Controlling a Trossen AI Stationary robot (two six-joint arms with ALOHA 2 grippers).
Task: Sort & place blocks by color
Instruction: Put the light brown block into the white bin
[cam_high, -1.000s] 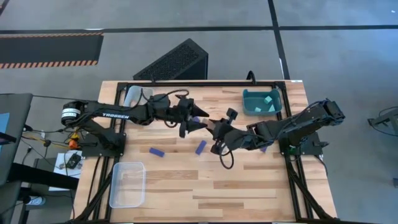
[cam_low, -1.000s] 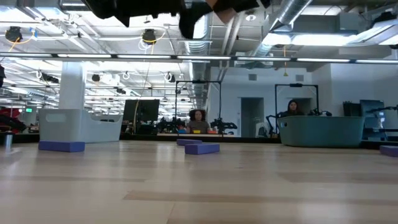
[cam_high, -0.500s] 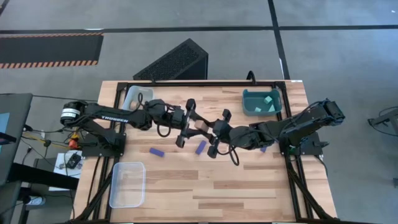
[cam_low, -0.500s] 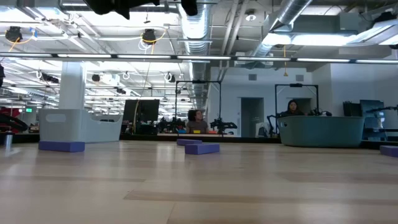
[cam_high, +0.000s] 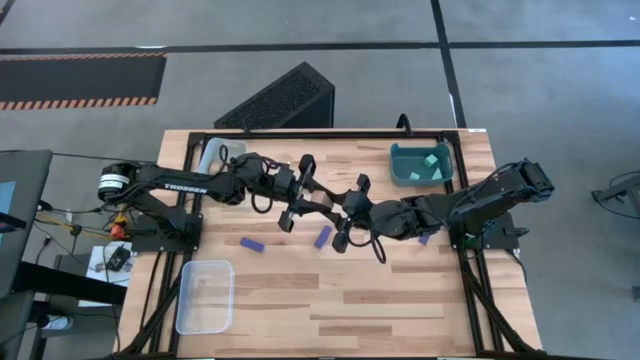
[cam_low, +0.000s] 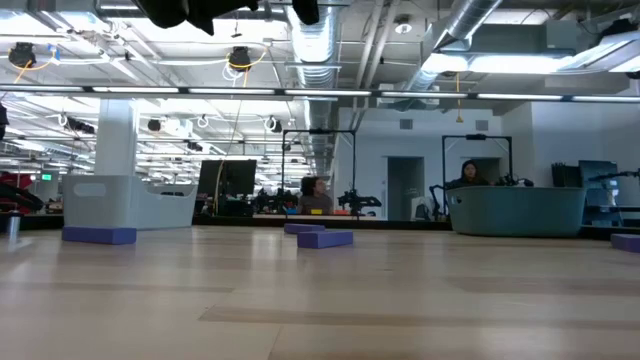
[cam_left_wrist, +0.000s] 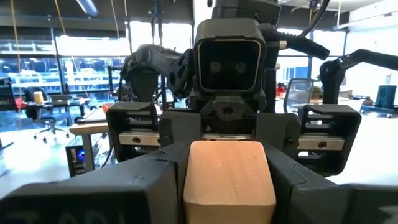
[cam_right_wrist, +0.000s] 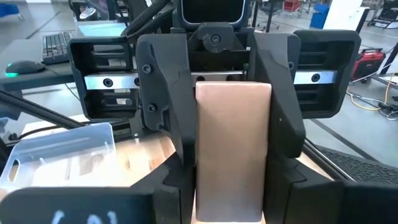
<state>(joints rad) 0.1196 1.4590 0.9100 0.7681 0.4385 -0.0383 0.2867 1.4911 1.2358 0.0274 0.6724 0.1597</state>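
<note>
A tan wooden block (cam_high: 323, 204) hangs in the air over the table's middle, between my two grippers, which face each other. My left gripper (cam_high: 305, 197) comes from the left and my right gripper (cam_high: 342, 212) from the right; both are shut on the block. Dark blue blocks (cam_high: 252, 243) (cam_high: 323, 236) lie flat on the table below. Light cyan blocks (cam_high: 432, 160) lie in the teal bin (cam_high: 402, 165) at the far right. My left gripper pinches the tan block's left end (cam_left_wrist: 229, 180) between its two fingers, coming level from the table's left. The block is lifted clear of the table. My right gripper pinches the block's other end (cam_right_wrist: 231, 162) by its two side faces, level from the table's right. The left gripper's fingers (cam_right_wrist: 163, 93) grip it just beyond.
A clear bin (cam_high: 205, 295) stands at the near left and a pale bin (cam_high: 215, 155) at the far left corner. Another blue block (cam_high: 425, 238) lies by the right arm. In the low view blue blocks (cam_low: 324, 239) (cam_low: 98, 235) lie on the wood.
Both grippers have risen and turned level, facing each other over the table's middle. My right gripper has carried the tan block toward the left gripper, whose fingers have closed on the block's free end.
</note>
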